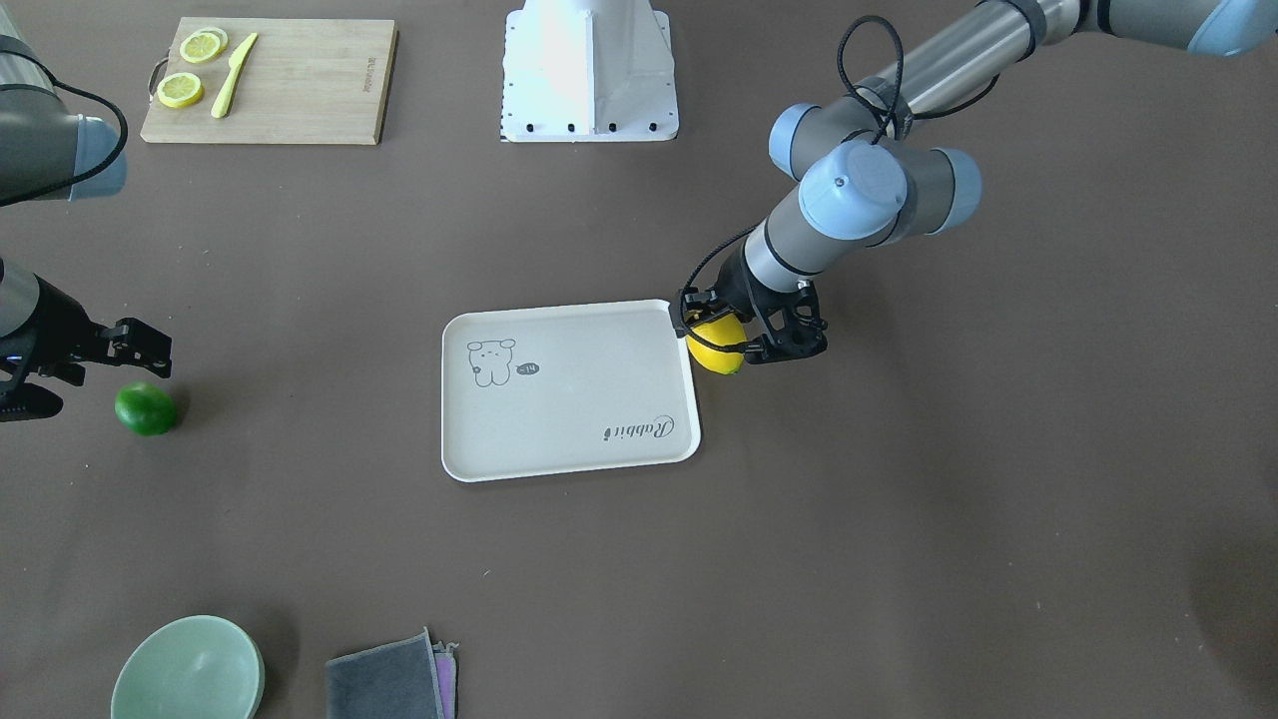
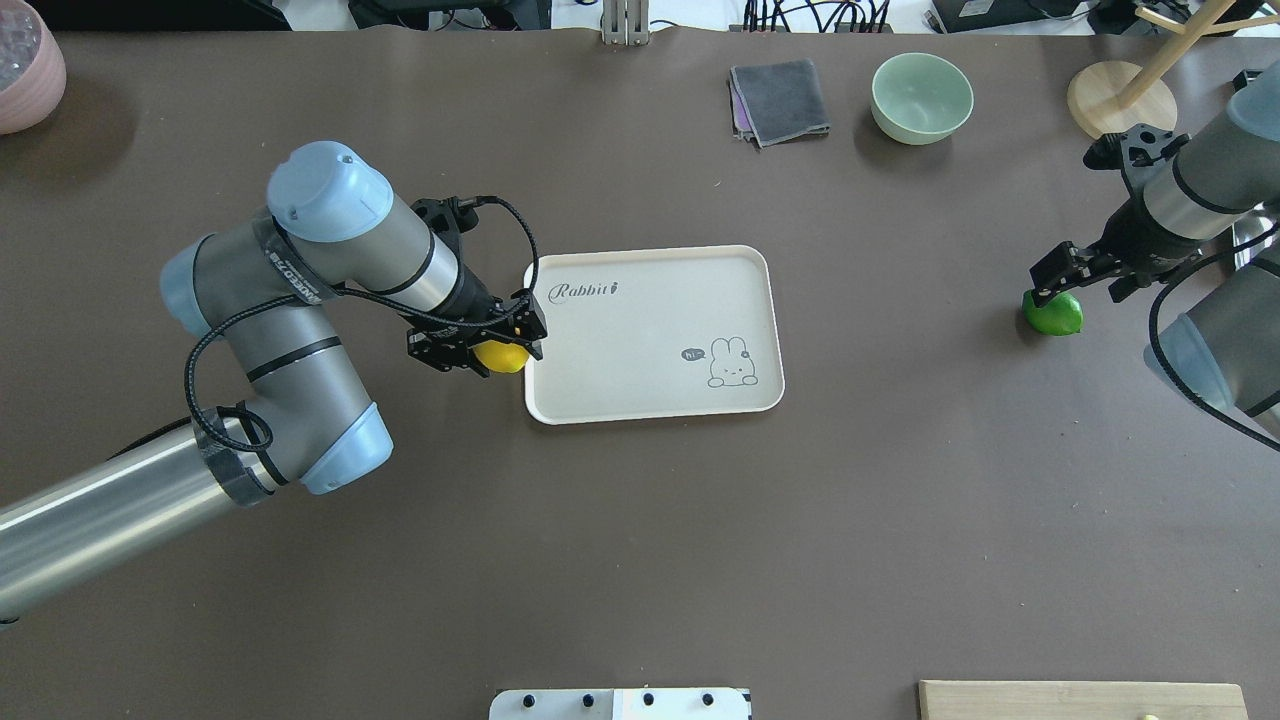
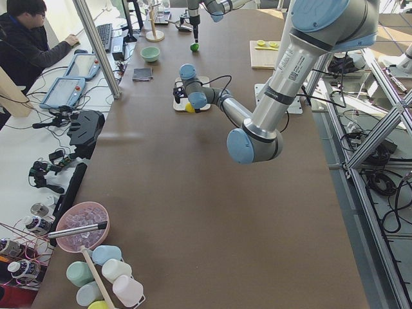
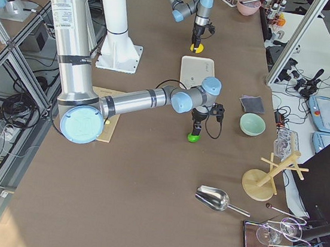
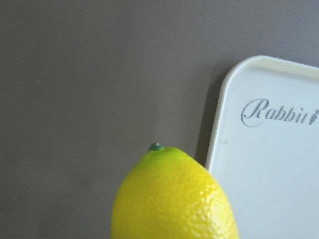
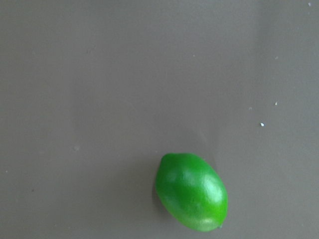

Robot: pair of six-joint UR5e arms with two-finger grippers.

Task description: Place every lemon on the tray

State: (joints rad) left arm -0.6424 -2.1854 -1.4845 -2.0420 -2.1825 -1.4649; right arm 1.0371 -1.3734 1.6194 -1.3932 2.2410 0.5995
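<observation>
The yellow lemon is held in my left gripper, which is shut on it just outside the short edge of the off-white "Rabbit" tray. In the left wrist view the lemon sits beside the tray's corner. The green lemon lies on the table far from the tray. My right gripper is open just above and beside it, not touching it.
A wooden cutting board with lemon slices and a yellow knife lies near the robot's right side. A green bowl, a grey cloth and a wooden stand stand at the far edge. A pink bowl is far left.
</observation>
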